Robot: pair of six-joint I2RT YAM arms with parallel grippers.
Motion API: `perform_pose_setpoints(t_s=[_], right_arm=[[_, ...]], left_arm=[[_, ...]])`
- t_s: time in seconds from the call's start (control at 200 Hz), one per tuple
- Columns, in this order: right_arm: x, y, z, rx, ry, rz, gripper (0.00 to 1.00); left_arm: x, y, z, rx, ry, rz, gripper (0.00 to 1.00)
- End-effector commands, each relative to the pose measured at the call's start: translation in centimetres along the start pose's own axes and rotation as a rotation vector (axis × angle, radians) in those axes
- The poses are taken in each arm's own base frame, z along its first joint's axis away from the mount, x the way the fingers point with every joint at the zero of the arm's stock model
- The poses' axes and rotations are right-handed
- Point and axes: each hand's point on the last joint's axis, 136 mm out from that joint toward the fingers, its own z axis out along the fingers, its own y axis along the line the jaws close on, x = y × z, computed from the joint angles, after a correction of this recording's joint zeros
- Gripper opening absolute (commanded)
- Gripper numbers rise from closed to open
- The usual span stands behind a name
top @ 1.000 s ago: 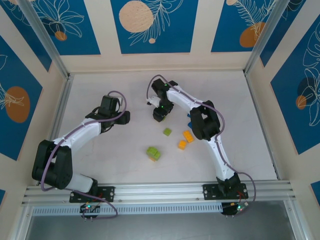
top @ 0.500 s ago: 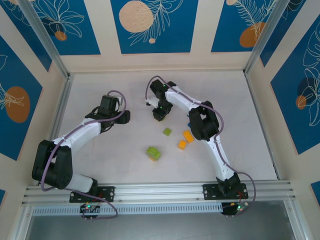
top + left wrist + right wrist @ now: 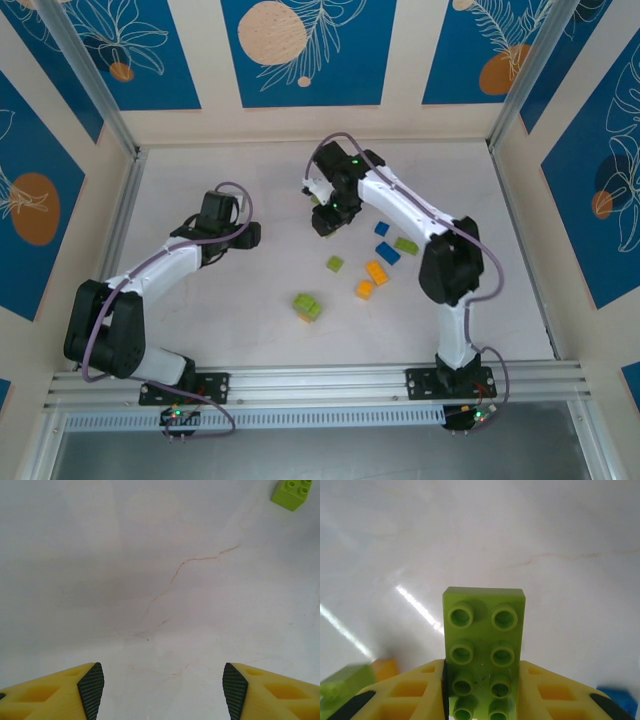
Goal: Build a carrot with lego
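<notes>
Your right gripper (image 3: pixel 482 696) clamps a lime brick (image 3: pixel 483 630); your left gripper (image 3: pixel 162 685) gapes empty. At five o'clock, loose bricks (image 3: pixel 375 271) lie unjoined; assembly looks barely begun.

On the white, faintly veined table (image 3: pixel 250 335) lie small studded plastic bricks: lime green bricks (image 3: pixel 307 306), orange bricks (image 3: pixel 376 272) and blue bricks (image 3: pixel 388 254).

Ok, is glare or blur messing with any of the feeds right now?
Right wrist: the lime green brick between the jaws is sharp; bright glare streaks cross the table beside it, and the orange brick and blue brick at the bottom corners are out of focus. Left wrist: even light, no glare, the loose green brick in the corner crisp. Top external: evenly lit, soft shadows.
</notes>
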Motion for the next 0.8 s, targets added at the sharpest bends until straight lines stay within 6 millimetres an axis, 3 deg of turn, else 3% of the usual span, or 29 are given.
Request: perform_pose_setpoints(t_s=[0.0,0.16,0.295,0.495,0.795], right_arm=[[3.9,4.3,-0.7,-0.063,0.089,0.011,0.34],[7.0,7.3,-1.1,-0.028,0.132,-0.038,0.34],[8.6,8.4,-1.3,0.018,0.145,-0.054,0.34],[10.0,9.7,-1.3,0.016,0.153,-0.06,0.33],[10.8,11.8,0.2,0.001,0.188,-0.09,0.33]], left_arm=[[0.1,0.4,0.0,0.007,-0.008,-0.008,0.67],[0.3,0.3,0.1,0.011,0.0,-0.008,0.67],[0.1,0.2,0.0,0.012,-0.006,-0.009,0.67],[0.2,0.3,-0.1,0.012,-0.005,-0.011,0.67],[0.1,0.3,-0.3,0.01,-0.009,-0.014,0.67]])
